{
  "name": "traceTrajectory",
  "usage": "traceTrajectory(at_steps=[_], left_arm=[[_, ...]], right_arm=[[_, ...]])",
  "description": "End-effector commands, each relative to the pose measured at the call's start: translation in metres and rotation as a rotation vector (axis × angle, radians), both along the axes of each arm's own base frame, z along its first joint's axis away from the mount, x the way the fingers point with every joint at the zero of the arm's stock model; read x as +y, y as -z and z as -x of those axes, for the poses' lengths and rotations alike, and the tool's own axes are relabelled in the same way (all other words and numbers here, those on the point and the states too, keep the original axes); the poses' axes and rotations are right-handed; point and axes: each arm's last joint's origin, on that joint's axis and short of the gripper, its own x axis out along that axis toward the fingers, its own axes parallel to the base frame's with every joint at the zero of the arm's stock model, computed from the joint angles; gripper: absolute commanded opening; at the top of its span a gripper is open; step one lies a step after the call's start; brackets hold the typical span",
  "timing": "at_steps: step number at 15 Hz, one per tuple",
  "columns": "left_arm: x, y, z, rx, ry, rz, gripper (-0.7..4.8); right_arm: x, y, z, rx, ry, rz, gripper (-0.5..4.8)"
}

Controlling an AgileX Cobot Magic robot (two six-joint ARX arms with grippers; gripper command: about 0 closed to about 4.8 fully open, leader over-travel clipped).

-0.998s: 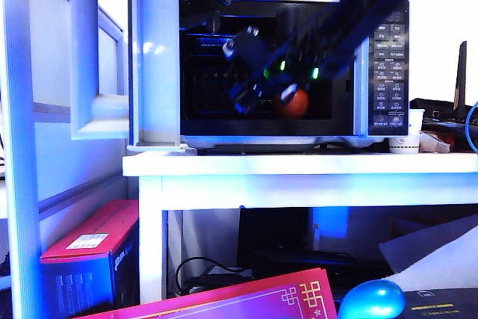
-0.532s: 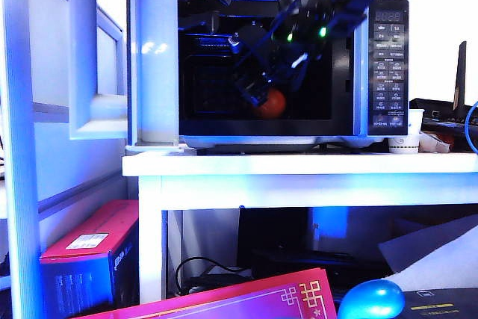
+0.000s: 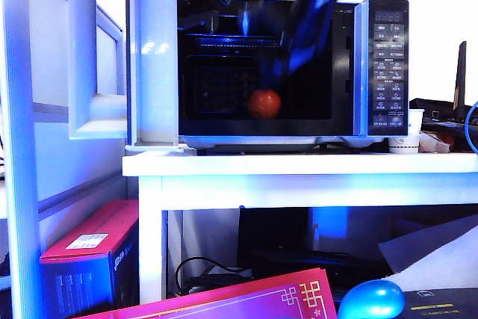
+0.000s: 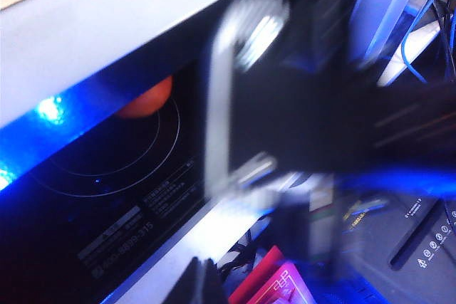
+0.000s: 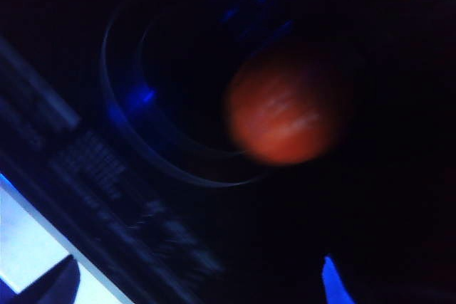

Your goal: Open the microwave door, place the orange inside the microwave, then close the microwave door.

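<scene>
The orange (image 3: 264, 102) sits alone on the floor of the microwave (image 3: 299, 72), a little right of the cavity's middle in the exterior view, resting on the glass turntable (image 5: 142, 126) — nothing touches it, so the placing step looks done. The microwave door (image 3: 157, 54) stands swung wide at the left of the frame, edge-on to the camera, which leaves the cavity clear for an arm to pass in and out. The right gripper (image 3: 302, 31) shows as a dark blur in the upper middle of the exterior view, above and to the right of the orange and well apart from it; its two finger tips at the lower edge of the right wrist view stand spread wide with nothing between them. The left gripper (image 4: 203, 282) is only a dark tip at the lower edge of its own view, near the cavity's front sill — I cannot tell how its jaws stand. It seems parked beside the opening so as to be ready for the door, the one step left. The microwave rests on a white worktop (image 3: 299, 163).
</scene>
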Motion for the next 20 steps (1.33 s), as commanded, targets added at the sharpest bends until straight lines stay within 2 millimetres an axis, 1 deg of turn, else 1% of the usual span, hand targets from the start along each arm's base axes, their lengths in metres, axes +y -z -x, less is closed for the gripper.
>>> traceTrajectory(at_steps=[1,2,5,7,8,10,11,13,15,16,17,18,20], left_arm=[[-0.001,0.019,0.0,0.152,-0.012,-0.018,-0.05],[-0.001,0.019,0.0,0.152,-0.011,-0.018,-0.05],[-0.001,0.017,0.001,0.143,-0.006,-0.019,-0.05],[0.0,0.01,0.004,0.121,0.011,0.005,-0.05],[0.002,0.002,0.009,0.098,0.028,0.028,-0.05],[0.01,-0.028,0.027,0.026,0.035,0.074,-0.05],[0.017,-0.044,0.039,-0.009,0.03,0.087,-0.05],[0.034,-0.079,0.069,-0.104,-0.005,0.11,-0.05],[0.05,-0.104,0.098,-0.165,-0.038,0.121,-0.05],[0.057,-0.111,0.11,-0.171,-0.067,0.109,-0.05],[0.063,-0.113,0.119,-0.165,-0.116,0.078,-0.05],[0.068,-0.111,0.126,-0.137,-0.159,0.03,-0.05],[0.071,-0.1,0.13,-0.029,-0.168,-0.048,-0.05]], right_arm=[[-0.01,-0.03,0.022,-0.001,0.053,0.029,4.79],[-0.014,-0.042,0.03,-0.018,0.079,0.037,4.79],[-0.031,-0.088,0.06,-0.143,0.22,0.058,4.79],[-0.043,-0.117,0.083,-0.222,0.296,0.05,0.93],[-0.048,-0.13,0.095,-0.254,0.308,0.036,0.03],[-0.056,-0.153,0.115,-0.317,0.311,-0.006,0.0],[-0.06,-0.164,0.125,-0.354,0.32,-0.048,0.0],[-0.067,-0.182,0.145,-0.403,0.299,-0.133,-0.01],[-0.074,-0.197,0.166,-0.424,0.25,-0.229,0.0],[-0.076,-0.203,0.175,-0.435,0.217,-0.257,0.0],[-0.079,-0.21,0.185,-0.449,0.182,-0.306,0.0],[-0.081,-0.216,0.193,-0.458,0.151,-0.348,0.0],[-0.083,-0.224,0.205,-0.456,0.088,-0.444,0.0]])
